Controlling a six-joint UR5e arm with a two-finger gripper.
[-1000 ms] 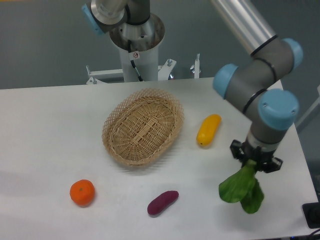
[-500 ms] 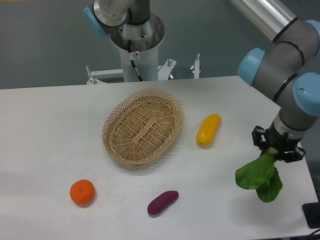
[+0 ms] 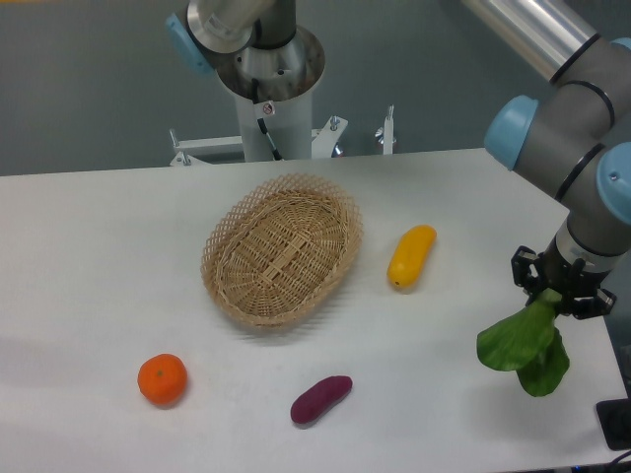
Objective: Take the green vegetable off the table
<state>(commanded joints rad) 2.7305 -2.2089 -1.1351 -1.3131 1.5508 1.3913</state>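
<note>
Green vegetable (image 3: 525, 344) is held by closed fingers (image 3: 560, 293), leaves hanging above the white tabletop (image 3: 99, 256) edge.

Woven wicker basket (image 3: 282, 250), matte white table (image 3: 89, 266), glossy squash (image 3: 411, 256)

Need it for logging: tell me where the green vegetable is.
The green vegetable hangs from the end effector over the table's right edge, right of the yellow squash.

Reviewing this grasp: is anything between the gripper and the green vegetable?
Nothing visible. The gripper is shut on the green vegetable at its stem end, with the leaves hanging below near the right edge of the table. The yellow squash lies apart, to its left.
</note>
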